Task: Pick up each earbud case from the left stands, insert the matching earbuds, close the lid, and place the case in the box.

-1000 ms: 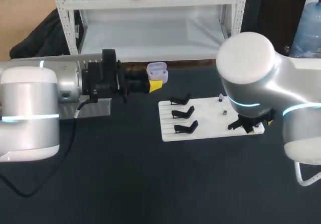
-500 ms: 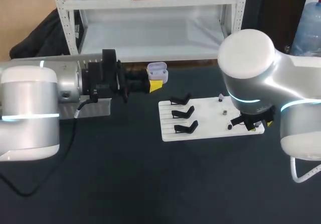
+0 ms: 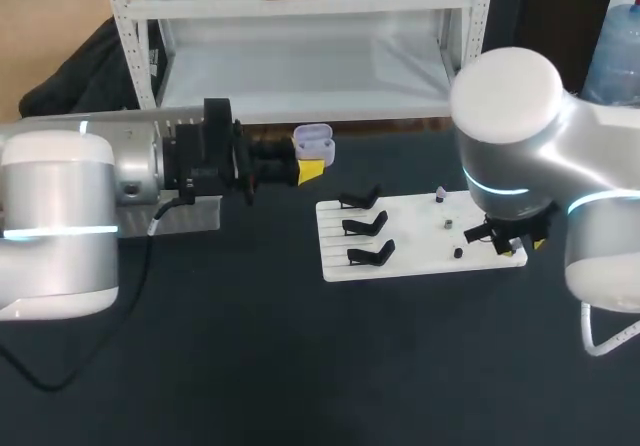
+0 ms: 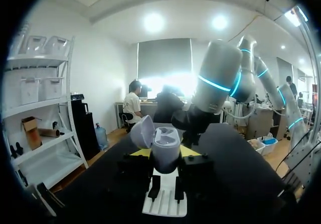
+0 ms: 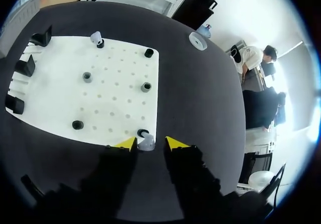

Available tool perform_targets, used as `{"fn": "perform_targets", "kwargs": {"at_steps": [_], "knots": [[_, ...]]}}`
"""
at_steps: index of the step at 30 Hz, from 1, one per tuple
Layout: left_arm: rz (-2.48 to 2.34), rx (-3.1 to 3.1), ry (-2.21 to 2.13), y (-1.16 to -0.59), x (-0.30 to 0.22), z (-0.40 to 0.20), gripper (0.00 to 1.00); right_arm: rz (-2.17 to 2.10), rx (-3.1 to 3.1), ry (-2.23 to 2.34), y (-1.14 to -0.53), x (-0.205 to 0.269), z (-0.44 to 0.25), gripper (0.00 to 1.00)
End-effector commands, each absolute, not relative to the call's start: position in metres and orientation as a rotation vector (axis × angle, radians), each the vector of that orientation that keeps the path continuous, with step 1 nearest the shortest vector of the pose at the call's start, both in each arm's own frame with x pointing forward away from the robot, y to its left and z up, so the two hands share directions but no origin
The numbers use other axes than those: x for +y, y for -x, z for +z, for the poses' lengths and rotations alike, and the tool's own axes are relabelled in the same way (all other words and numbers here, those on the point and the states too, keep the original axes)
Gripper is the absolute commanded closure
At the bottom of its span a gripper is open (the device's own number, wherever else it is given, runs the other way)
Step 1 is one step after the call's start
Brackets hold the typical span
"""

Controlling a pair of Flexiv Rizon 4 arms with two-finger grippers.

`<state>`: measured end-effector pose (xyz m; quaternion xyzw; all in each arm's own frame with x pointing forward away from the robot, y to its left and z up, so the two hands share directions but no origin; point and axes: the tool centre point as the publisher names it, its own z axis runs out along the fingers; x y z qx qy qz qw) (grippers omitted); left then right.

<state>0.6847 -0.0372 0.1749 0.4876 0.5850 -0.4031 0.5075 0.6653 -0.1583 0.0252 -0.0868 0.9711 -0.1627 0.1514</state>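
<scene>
Pale lilac earbud case (image 3: 313, 142) — lid open, clamped aloft in left gripper (image 3: 306, 169), unmoved | right gripper (image 5: 149, 144) shifted to corner of white perforated board (image 5: 115, 88), fingers parted around small pale earbud (image 5: 146, 142) — grasp likely next.

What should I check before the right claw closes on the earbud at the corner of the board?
1. Earbud sits between the tips of the right claw: ok.
2. Right claw is open, with a gap beside the earbud: ok.
3. Earbud stands on its peg at the corner of the board: ok.
4. Left claw is shut on the case: ok.
5. Lid is open: ok.
6. Case sockets are free for the earbud: cannot tell.
</scene>
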Motion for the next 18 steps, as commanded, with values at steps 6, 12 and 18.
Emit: {"fn": "perform_targets", "kwargs": {"at_steps": [6,12,18], "knots": [[-0.969,1.408,-1.17,-0.6838,-0.0371,0.1741,1.0,-0.453,2.795,0.247,-0.6629,-0.1579,0.0234,0.72],[-0.969,1.408,-1.17,-0.6838,-0.0371,0.1741,1.0,-0.452,2.8,0.239,-0.6622,-0.1583,0.0229,0.72],[-0.969,1.408,-1.17,-0.6838,-0.0371,0.1741,1.0,-0.443,2.807,0.238,-0.6616,-0.158,0.0208,0.74]]}}
